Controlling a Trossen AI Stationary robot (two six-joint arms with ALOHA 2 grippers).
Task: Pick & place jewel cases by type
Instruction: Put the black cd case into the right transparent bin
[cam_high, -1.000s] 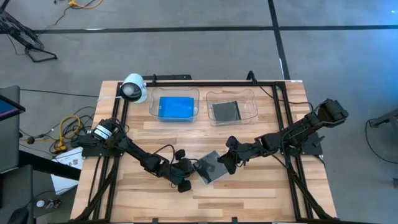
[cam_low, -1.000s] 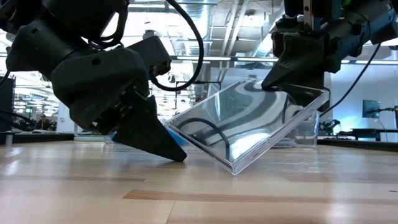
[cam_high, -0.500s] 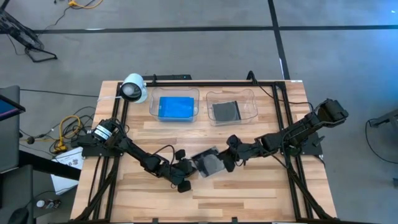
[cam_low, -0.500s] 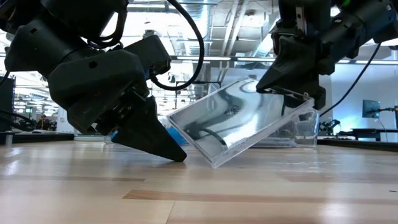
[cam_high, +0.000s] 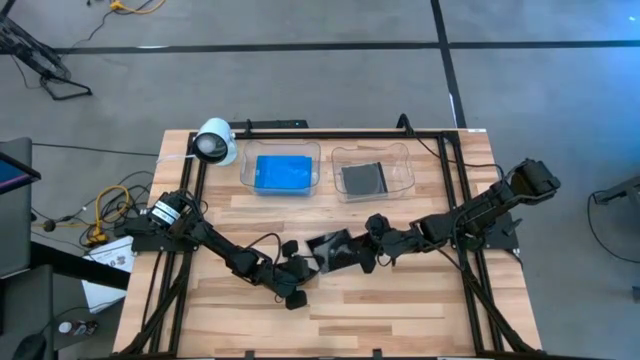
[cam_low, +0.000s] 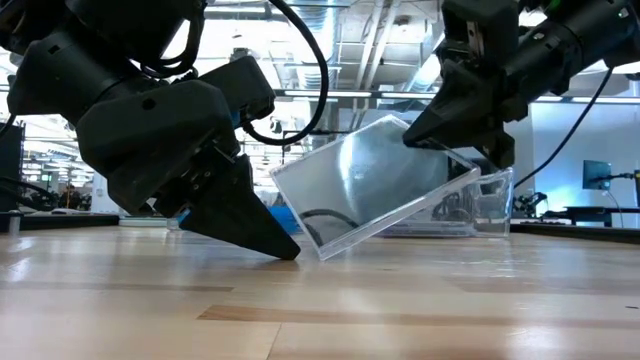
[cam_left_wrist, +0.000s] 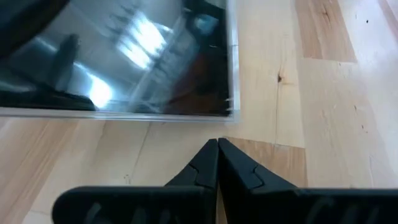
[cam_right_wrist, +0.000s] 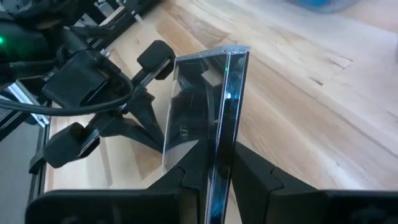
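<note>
Right tool (cam_low: 425, 140) grasping clear jewel case (cam_low: 375, 185).
Case tilted, its lower corner apparently touching the worktop (cam_low: 400, 310), just beside the clenched left tool (cam_low: 285, 250).

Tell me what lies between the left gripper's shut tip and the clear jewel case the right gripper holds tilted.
Only bare wooden table separates left gripper from the clear jewel case; the left wrist view shows it.

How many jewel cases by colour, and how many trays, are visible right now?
Blue jewel cases: 1, in the left tray
Clear/grey jewel cases: 2, one in the right tray, one tilted in the right gripper
Clear trays: 2
Total: 5
</note>
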